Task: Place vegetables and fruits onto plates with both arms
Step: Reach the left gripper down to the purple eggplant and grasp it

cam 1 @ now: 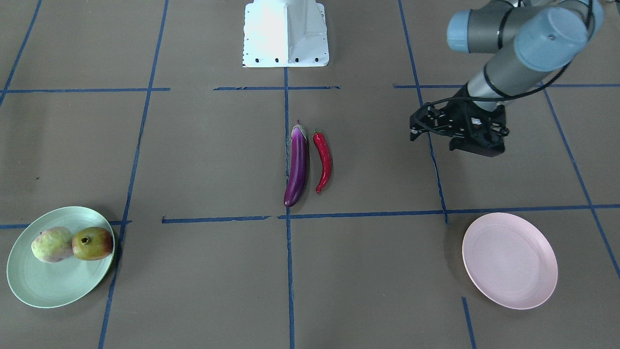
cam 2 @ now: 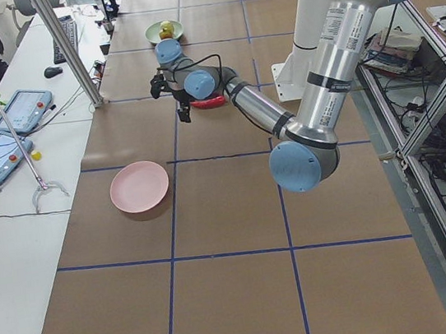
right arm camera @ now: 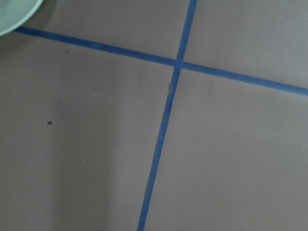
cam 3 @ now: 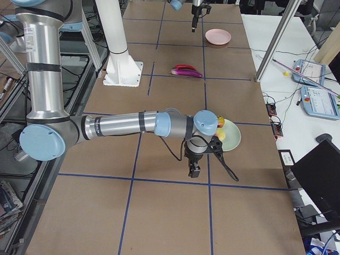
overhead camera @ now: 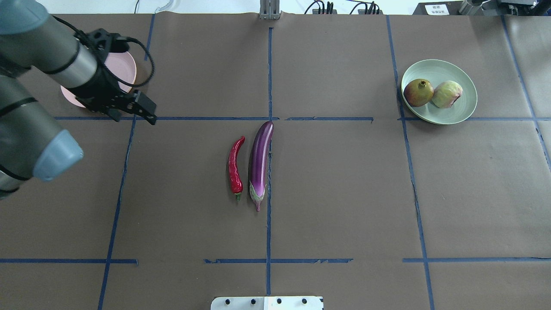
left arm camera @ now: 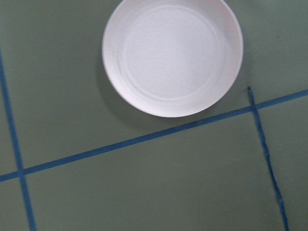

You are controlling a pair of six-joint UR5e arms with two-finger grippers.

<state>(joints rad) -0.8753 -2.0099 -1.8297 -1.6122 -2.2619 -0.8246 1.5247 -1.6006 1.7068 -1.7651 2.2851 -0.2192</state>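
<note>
eggplant [overhead camera: 259, 163] cap toward white base [overhead camera: 267, 302]

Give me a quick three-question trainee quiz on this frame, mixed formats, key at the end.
1. True or false: the eggplant and the chili pepper lie side by side on the table, on no plate.
2. Where are the pale green fruit and the orange-red fruit?
A) both on the green plate
B) both on the pink plate
C) one on each plate
3. Short answer: which arm's gripper hangs near the pink plate?

Key: 1 true; 2 A; 3 the left gripper.
</note>
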